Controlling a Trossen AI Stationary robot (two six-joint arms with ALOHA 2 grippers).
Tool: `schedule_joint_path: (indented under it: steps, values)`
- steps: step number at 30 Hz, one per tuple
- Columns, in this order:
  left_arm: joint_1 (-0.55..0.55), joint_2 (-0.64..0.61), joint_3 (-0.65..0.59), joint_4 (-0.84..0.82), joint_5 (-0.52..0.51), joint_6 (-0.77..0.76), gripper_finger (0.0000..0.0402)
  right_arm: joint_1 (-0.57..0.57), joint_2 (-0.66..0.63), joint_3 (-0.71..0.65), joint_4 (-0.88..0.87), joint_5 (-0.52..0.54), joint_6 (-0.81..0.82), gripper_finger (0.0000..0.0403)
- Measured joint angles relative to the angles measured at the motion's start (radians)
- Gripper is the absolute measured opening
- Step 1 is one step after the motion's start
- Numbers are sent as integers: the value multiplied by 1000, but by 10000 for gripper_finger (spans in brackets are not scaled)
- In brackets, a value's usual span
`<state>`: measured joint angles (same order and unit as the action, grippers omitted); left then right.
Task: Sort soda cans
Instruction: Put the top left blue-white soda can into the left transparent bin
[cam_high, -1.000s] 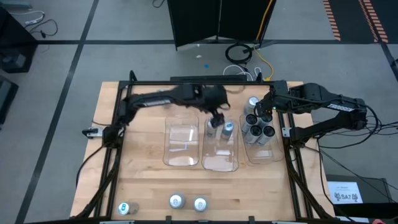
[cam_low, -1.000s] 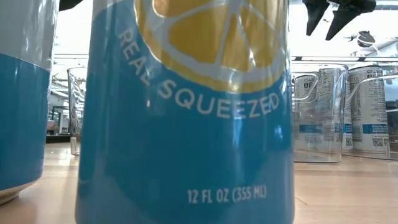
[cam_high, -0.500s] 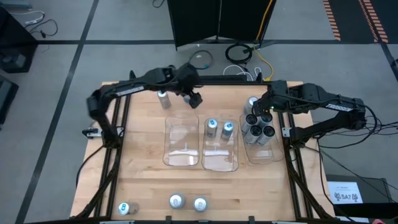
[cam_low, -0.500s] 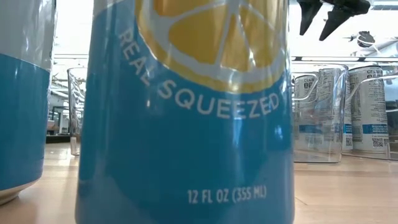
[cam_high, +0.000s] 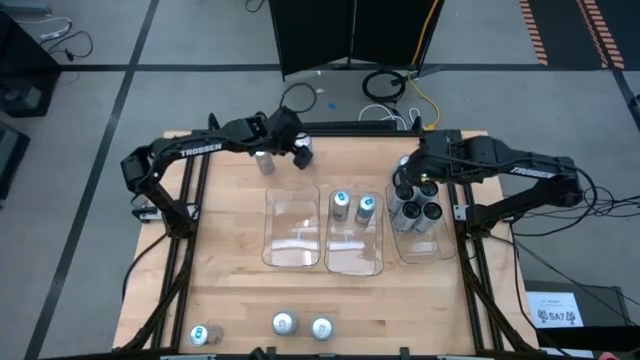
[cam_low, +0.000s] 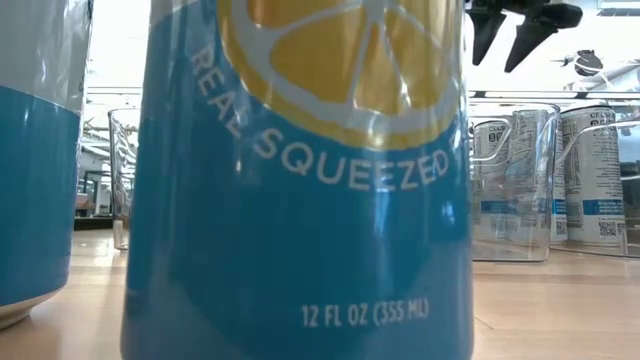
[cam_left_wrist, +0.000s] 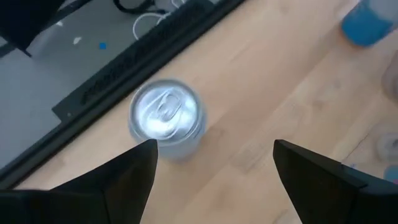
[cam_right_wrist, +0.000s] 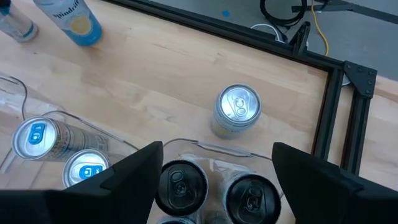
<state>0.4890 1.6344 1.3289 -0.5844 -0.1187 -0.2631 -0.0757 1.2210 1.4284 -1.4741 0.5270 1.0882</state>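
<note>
Cans were spread over the table around three clear trays. Half a second earlier the left gripper (cam_high: 297, 152) had been closer to the middle tray (cam_high: 353, 262); a second earlier it was over that tray, right at one of the two blue-topped cans there. It had since pulled back toward the table's far edge, and it hung with its fingers spread and empty just beside one of two cans (cam_high: 264, 160) standing behind the left tray (cam_high: 290, 256). That suggests a drop into the middle tray was finished and that can was the next pick.

The right gripper (cam_high: 417, 172) hovered, fingers apart and holding nothing, above the far end of the right tray (cam_high: 428, 250); it had barely moved. Just behind that tray stood another loose silver can (cam_right_wrist: 237, 111).

The left tray held no cans. The middle tray held two blue-topped cans (cam_high: 352, 207) at its far end. The right tray held about four dark cans (cam_high: 415, 208). Three more cans (cam_high: 283, 325) waited well in front of the trays, at the near edge.
</note>
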Motion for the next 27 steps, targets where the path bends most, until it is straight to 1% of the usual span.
schedule_joint_path:
  steps: [4, 7, 10, 12, 13, 23, 27]
  values:
    - [42, -1, 8, 47, 5, -83, 329, -1, 17, 0, 1, 0, -3, 295]
    - [86, 6, 8, 41, 41, -160, 329, -2, 28, 0, 1, 0, -4, 295]
    - [128, 26, 8, 18, 95, -199, 329, -2, 33, 0, 1, -3, -5, 295]
    - [143, 40, 8, 29, 133, -202, 329, -2, 33, 0, 1, -3, -8, 295]
    - [148, 47, 8, 31, 137, -203, 329, -2, 33, 0, 1, -4, -8, 295]
    - [144, 106, 8, 80, 144, -194, 329, -2, 33, 0, 0, -5, -25, 295]
    - [142, 118, 8, 107, 144, -147, 329, -2, 33, 0, 0, -5, -27, 295]
